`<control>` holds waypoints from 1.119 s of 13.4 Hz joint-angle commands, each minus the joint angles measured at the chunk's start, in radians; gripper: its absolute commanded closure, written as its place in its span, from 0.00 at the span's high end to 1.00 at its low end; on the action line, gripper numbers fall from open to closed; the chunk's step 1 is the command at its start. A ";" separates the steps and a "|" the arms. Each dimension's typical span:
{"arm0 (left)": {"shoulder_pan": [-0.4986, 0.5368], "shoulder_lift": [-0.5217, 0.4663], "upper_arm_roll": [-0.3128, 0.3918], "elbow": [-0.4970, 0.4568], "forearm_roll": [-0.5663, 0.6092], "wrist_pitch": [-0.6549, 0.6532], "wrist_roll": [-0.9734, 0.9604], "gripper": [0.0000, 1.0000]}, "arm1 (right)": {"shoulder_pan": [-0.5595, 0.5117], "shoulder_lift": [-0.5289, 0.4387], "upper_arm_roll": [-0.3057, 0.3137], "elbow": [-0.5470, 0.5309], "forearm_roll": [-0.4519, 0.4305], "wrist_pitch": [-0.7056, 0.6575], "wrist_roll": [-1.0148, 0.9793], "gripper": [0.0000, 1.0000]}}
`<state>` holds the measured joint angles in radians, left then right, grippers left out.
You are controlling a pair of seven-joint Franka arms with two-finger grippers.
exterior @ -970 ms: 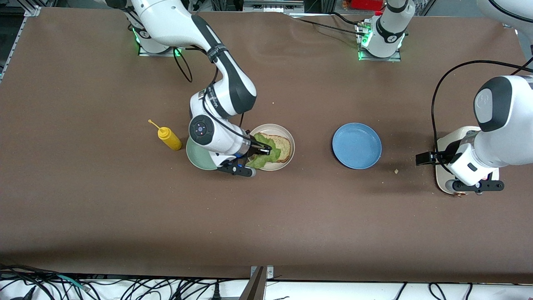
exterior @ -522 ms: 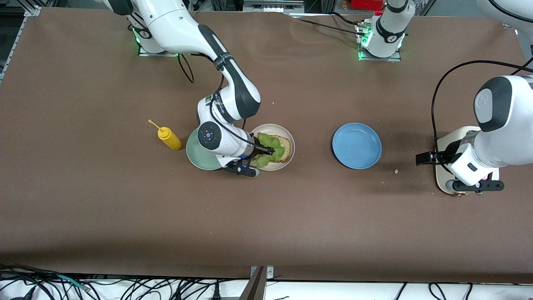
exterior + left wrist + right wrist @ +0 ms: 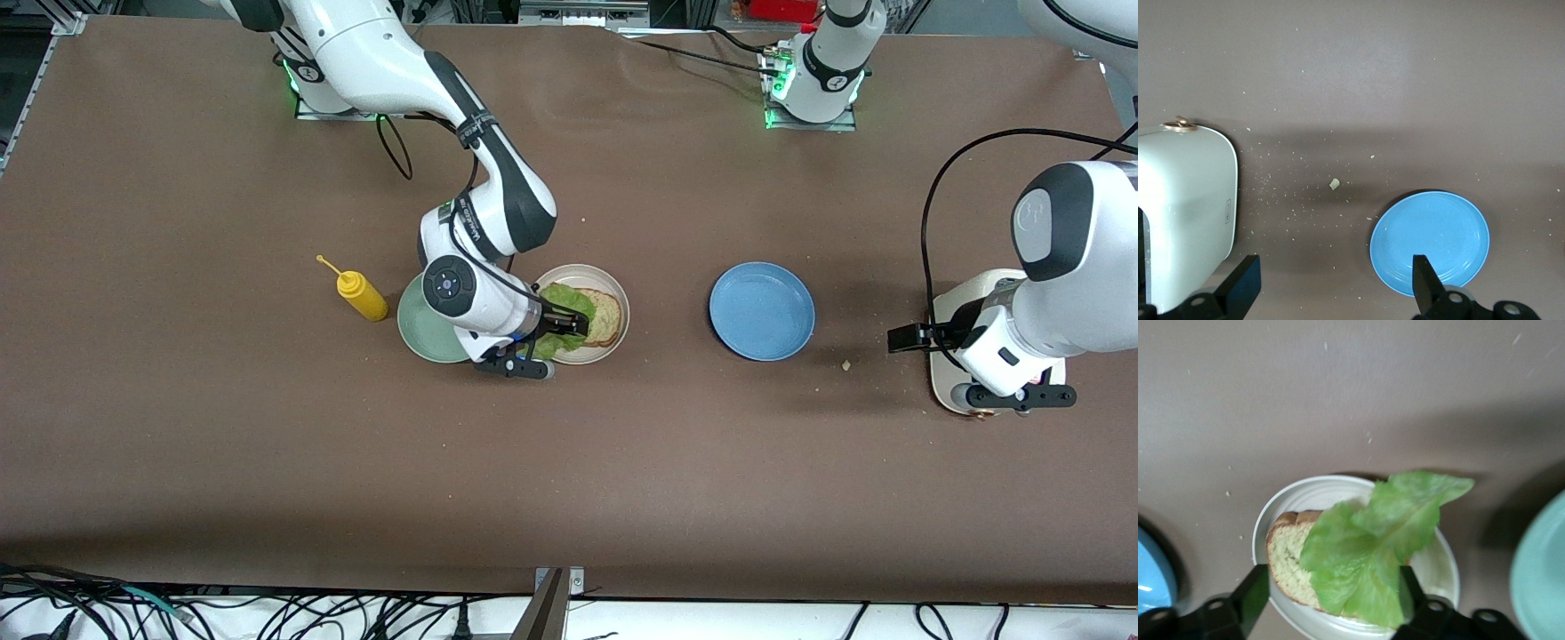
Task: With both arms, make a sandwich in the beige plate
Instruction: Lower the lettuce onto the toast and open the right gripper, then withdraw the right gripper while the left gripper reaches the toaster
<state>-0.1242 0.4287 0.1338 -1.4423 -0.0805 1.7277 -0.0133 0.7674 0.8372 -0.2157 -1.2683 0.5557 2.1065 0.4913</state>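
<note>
Nearest the front camera among the tabletop items is a cream-white toaster [image 3: 942,391] at the left arm's end of the table, with the left gripper [image 3: 1331,283] hanging over it; its fingers [image 3: 1245,283] are spread wide and hold nothing, and this arm waits. A small crumb [image 3: 845,364] lies on the brown table [image 3: 622,480] between the toaster and the blue plate [image 3: 762,311], which sits bare, well apart from the toaster. Toward the right arm's end, the beige plate [image 3: 613,307] holds one slice of toasted bread [image 3: 1288,560] with a ruffled green lettuce leaf [image 3: 1371,547] draped over most of it, one lobe of the leaf reaching out past the plate's rim. The right gripper [image 3: 1331,593] is low over this plate, its fingers [image 3: 1255,590] parted to either side of the leaf and bread, released rather than pinching. Just beside the beige plate, touching or nearly so, is a mint-green plate [image 3: 418,333], partly hidden under the right arm's wrist. A yellow squeeze bottle [image 3: 360,295] with a thin nozzle stands near the mint-green plate, slightly farther from the front camera.
</note>
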 commanded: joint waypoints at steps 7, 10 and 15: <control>0.006 -0.010 0.001 0.003 0.034 -0.016 -0.002 1.00 | 0.006 -0.138 -0.151 -0.011 -0.236 -0.273 -0.002 1.00; 0.006 -0.013 0.004 0.003 0.034 -0.028 -0.007 1.00 | 0.006 -0.171 -0.227 -0.009 -0.270 -0.402 -0.008 1.00; 0.011 -0.039 0.023 -0.001 0.159 -0.091 0.055 1.00 | 0.012 -0.225 -0.379 0.010 -0.272 -0.407 -0.039 1.00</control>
<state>-0.1188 0.4100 0.1562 -1.4423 0.0383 1.6680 0.0024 0.7661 0.6503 -0.5411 -1.2621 0.2986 1.7147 0.4660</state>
